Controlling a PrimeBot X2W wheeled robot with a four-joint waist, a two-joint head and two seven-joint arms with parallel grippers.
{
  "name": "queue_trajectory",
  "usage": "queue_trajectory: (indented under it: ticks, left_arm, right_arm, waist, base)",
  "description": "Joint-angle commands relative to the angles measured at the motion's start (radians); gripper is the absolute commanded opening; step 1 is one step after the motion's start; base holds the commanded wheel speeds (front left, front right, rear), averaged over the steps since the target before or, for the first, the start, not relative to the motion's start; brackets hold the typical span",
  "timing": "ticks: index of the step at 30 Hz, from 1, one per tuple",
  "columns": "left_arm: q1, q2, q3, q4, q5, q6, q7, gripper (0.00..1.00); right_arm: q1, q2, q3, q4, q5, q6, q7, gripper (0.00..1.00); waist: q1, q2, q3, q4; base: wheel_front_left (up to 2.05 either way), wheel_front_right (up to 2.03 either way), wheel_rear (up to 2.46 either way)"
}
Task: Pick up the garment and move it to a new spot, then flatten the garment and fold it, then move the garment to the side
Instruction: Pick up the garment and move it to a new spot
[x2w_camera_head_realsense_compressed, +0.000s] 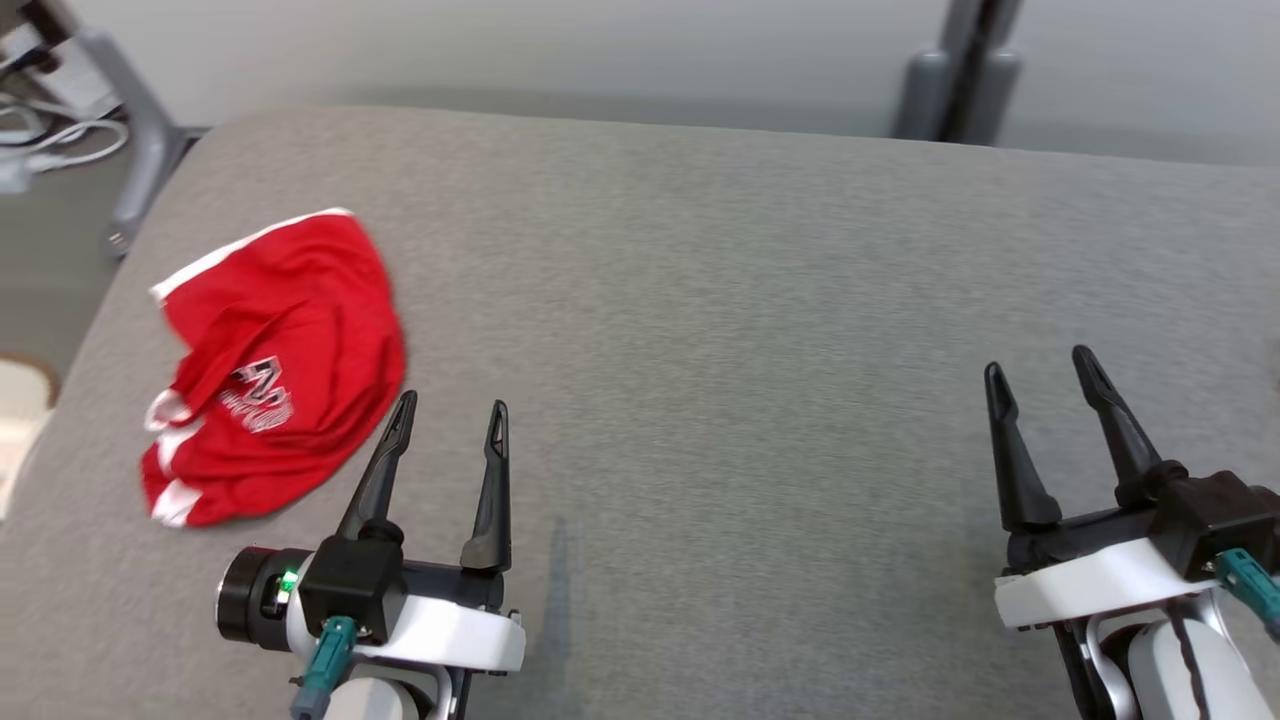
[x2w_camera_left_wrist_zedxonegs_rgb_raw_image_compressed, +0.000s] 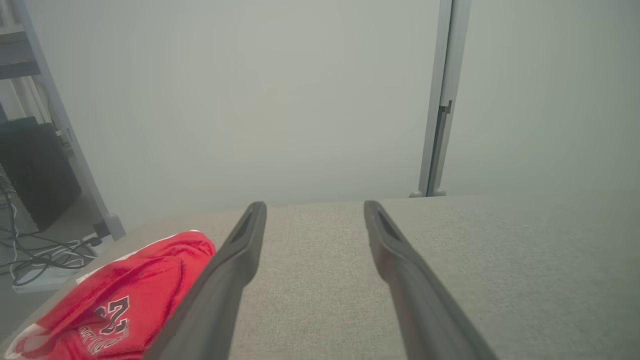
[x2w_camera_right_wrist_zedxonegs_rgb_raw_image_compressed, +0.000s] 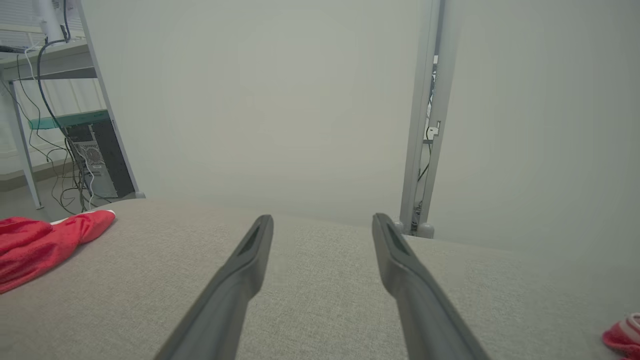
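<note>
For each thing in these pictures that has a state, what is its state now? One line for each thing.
red garment: crumpled, not flattened, not folded, lying near the left edge of the grey table, not held.
left pincer: open, empty, beside the garment.
right pincer: open, empty, over bare table, far from the garment.

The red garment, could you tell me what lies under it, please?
The red garment lies bunched on the grey table; anything tucked beneath its folds is covered and cannot be seen.
</note>
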Motion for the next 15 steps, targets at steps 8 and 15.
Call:
queue_trajectory:
  ticks: [8,15]
  left_arm:
    - [0.014,0.003,0.036,-0.007,-0.027,0.022,0.0,1.0]
    - [0.036,0.003,0.043,-0.012,-0.036,0.026,0.0,1.0]
  right_arm:
    - [-0.009,-0.021,0.069,0.003,0.013,0.0,-0.004,1.0]
    - [0.019,-0.025,0.07,0.003,0.026,0.0,-0.004,1.0]
  waist:
    - [0.0,0.0,0.001,0.177]
    - [0.0,0.0,-0.023,0.269]
  base:
    - [0.0,0.0,0.0]
    - [0.0,0.0,0.0]
